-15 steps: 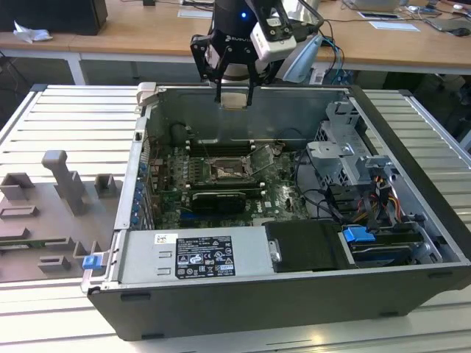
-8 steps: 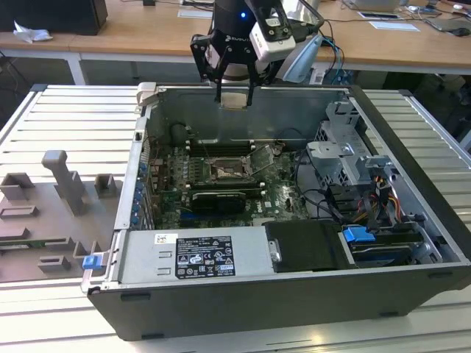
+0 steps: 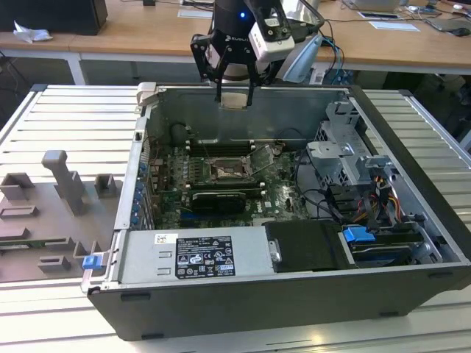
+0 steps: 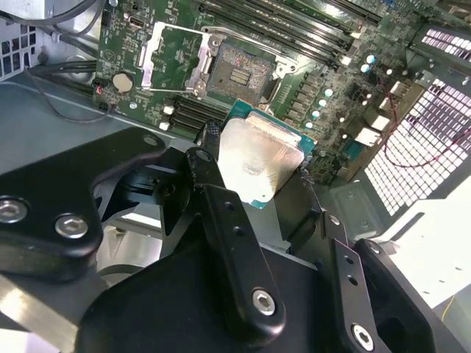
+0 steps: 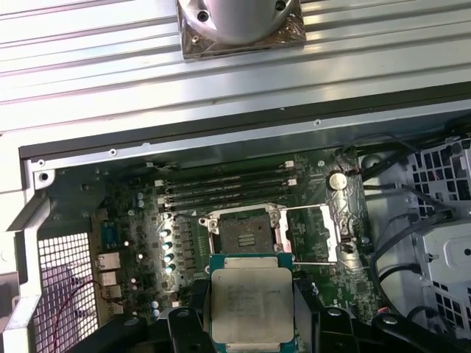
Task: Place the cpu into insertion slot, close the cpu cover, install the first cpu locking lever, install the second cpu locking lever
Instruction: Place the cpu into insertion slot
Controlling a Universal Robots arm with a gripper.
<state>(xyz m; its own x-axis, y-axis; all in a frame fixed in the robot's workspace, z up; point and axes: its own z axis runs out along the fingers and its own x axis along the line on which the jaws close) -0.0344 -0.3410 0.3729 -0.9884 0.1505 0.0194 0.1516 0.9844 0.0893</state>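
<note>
The open computer case (image 3: pixel 294 294) lies on a slatted metal desk (image 3: pixel 66 118). Your gripper (image 3: pixel 235 98) is clamped on the cpu (image 5: pixel 252 305), well above the board. Beneath it the insertion slot (image 5: pixel 243 237) sits bare, with the cpu cover (image 4: pixel 151 57) swung open alongside. For a clean seating, hold the chip level and square its edges to the slot

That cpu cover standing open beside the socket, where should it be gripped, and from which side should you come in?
Probably by its free outer bar, opposite the hinge. The cpu cover is a thin frame around a large window, lying open away from the insertion slot. Pinch that bar across its thin faces, coming in from the side away from the slot.
</note>
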